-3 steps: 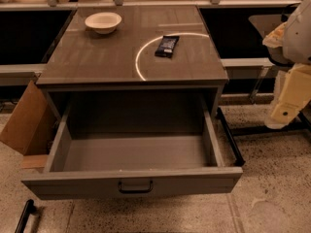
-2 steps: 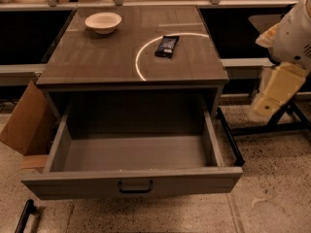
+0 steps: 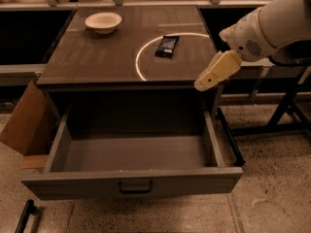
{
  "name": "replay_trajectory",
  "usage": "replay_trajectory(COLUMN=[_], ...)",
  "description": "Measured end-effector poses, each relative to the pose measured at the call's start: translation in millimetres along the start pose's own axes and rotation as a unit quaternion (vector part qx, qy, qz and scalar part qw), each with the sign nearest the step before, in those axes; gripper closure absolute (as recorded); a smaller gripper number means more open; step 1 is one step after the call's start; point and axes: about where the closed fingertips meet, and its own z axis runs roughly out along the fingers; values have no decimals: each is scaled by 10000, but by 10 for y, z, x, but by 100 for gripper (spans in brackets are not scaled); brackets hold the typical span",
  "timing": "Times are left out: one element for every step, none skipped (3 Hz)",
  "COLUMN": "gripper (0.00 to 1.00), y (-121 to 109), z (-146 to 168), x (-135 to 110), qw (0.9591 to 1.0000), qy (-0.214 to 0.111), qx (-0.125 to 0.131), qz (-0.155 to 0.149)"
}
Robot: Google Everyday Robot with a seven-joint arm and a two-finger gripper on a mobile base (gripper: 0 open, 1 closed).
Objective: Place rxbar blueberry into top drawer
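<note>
The rxbar blueberry [image 3: 167, 46], a small dark wrapper, lies flat on the brown table top [image 3: 97, 57], right of centre, inside a bright ring of reflected light. The top drawer [image 3: 131, 181] below the table is pulled fully out and is empty, with a dark handle [image 3: 136, 187] centred on its front panel. My gripper [image 3: 204, 81] hangs from the white arm at the right. It is over the table's front right corner, right of and in front of the bar, and does not touch it.
A white bowl [image 3: 103, 22] stands at the table's back left. A cardboard box [image 3: 24, 125] leans against the drawer's left side. A black metal frame [image 3: 286, 106] stands to the right. A dark bar [image 3: 24, 216] lies on the floor at lower left.
My arm has swung left, bringing the gripper from beside the table to its front right corner. The bar, bowl and drawer have not moved.
</note>
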Motion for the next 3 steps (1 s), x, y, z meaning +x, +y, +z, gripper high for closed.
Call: replay_trajectory(gripper=[0, 0, 0], y=[5, -90, -393], z=[-2, 129, 449], x=[0, -39, -130], qw=[10000, 9998, 9989], qy=[7, -191, -396], qx=[-5, 65, 201], qz=[-4, 91, 127])
